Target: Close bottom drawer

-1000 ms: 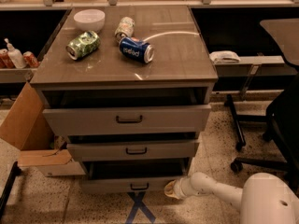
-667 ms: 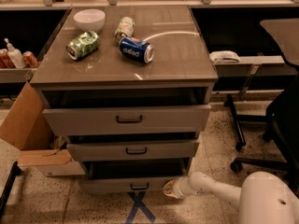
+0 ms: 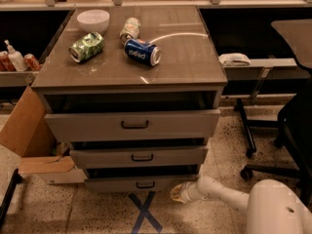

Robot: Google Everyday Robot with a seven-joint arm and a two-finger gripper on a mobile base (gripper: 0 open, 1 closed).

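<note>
The bottom drawer [image 3: 141, 184] is the lowest of three grey-brown drawers in the cabinet, with a small black bar handle [image 3: 145, 185]. It stands pulled out a little, with a dark gap above its front panel. My gripper [image 3: 178, 192] is at the end of the white arm [image 3: 219, 193], low by the floor, right at the drawer front's lower right corner. The middle drawer [image 3: 139, 156] and the top drawer [image 3: 132, 124] also stand slightly open.
On the cabinet top [image 3: 185, 57] lie a white bowl [image 3: 93, 19], a green can [image 3: 87, 47], a blue can [image 3: 141, 51] and another can [image 3: 129, 28]. A cardboard box [image 3: 34, 145] stands left. An office chair [image 3: 287, 126] stands right. A blue tape X [image 3: 144, 212] marks the floor.
The bottom drawer front has moved back toward the cabinet, and my gripper has followed it in. The cans and bowl have not moved.
</note>
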